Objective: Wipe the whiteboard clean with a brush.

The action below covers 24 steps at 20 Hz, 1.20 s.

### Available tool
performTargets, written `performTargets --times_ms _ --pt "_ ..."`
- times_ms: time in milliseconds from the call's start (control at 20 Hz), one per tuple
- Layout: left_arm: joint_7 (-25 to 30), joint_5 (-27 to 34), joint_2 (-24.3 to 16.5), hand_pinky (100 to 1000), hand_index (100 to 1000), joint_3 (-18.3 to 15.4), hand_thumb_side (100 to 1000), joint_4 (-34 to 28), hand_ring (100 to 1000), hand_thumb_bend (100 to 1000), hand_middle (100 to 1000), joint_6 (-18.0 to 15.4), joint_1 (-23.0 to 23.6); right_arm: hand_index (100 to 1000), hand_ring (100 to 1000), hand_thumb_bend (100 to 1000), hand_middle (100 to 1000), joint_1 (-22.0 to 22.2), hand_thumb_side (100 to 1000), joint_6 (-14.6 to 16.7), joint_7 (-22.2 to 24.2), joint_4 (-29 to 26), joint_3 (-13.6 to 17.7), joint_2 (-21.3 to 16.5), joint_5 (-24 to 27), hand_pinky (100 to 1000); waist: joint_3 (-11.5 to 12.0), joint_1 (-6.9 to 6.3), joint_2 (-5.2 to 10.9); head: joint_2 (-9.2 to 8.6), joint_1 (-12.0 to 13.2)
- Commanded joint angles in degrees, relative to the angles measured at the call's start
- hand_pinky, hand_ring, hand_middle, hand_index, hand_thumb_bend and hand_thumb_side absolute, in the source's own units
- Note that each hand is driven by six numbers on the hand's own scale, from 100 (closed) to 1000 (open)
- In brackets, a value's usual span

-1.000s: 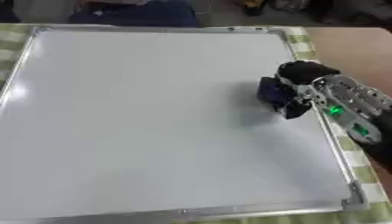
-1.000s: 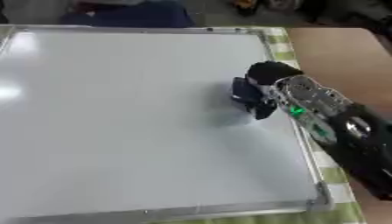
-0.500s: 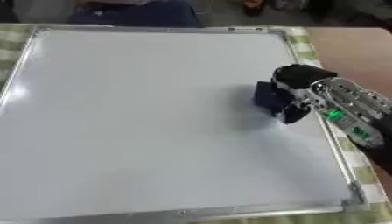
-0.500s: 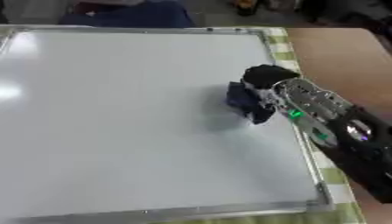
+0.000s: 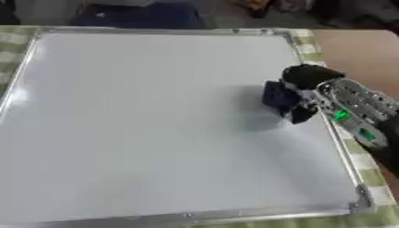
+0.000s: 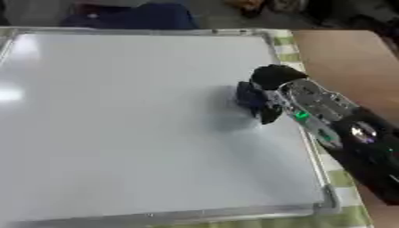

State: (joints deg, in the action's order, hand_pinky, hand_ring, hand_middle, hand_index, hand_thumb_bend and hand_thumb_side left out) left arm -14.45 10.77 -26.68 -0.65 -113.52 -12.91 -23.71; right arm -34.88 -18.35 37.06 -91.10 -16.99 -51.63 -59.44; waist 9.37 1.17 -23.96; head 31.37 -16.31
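A large whiteboard point(image 5: 148, 129) with a silver frame lies flat and fills most of both views; its surface looks blank. My right hand point(image 5: 311, 84) comes in from the right edge with its fingers curled round a dark blue brush point(image 5: 278, 95). The brush presses on the board near its right side, about halfway up. The left hand shows in no view.
A green checked cloth point(image 5: 376, 177) lies under the board and shows along its right and bottom edges. Brown tabletop point(image 5: 355, 49) lies to the upper right. Dark blue things point(image 5: 140, 18) sit beyond the board's far edge.
My right hand has slid the brush a little to the left across the board, then back towards the right frame. The board itself stays put.
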Motion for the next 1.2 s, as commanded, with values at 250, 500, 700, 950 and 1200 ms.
performTargets --times_ms 250,500,700,950,1200 --pt "-0.17 -0.24 -1.21 679 853 -0.82 1000 -1.07 858 234 801 -0.12 -0.37 150 546 100 328 0.14 100 -0.26 -0.77 3.7 0.49 -0.31 -2.23 344 -0.23 -0.31 1.14 -0.4 0.08" --pt "-0.22 -0.23 -1.15 679 853 -0.84 1000 -1.07 858 235 801 -0.09 -0.22 146 518 100 315 0.04 100 -0.63 -0.69 -0.78 0.94 0.1 2.98 330 -0.29 -0.36 1.44 -0.26 0.37" --pt "-0.2 -0.17 -1.15 678 852 -0.81 1000 -1.07 857 237 800 -0.08 -0.26 144 505 100 308 -0.3 100 -1.76 0.16 -5.92 0.89 -0.34 7.53 321 -0.39 -0.25 1.82 -0.08 0.72" --pt "-0.13 -0.04 -1.17 678 852 -0.75 1000 -1.07 856 242 799 -0.06 -0.23 143 493 100 303 -0.52 100 -2.57 1.98 -10.42 0.09 -0.5 12.19 311 -0.45 -0.11 2.58 0.3 1.63" --pt "-0.02 0.18 -1.22 678 851 -0.66 1000 -1.07 855 247 798 -0.01 -0.27 143 487 100 300 -1.07 100 -3.17 5.26 -12.21 -1.79 -0.15 18.1 308 -0.48 0.16 3.61 0.75 2.43"
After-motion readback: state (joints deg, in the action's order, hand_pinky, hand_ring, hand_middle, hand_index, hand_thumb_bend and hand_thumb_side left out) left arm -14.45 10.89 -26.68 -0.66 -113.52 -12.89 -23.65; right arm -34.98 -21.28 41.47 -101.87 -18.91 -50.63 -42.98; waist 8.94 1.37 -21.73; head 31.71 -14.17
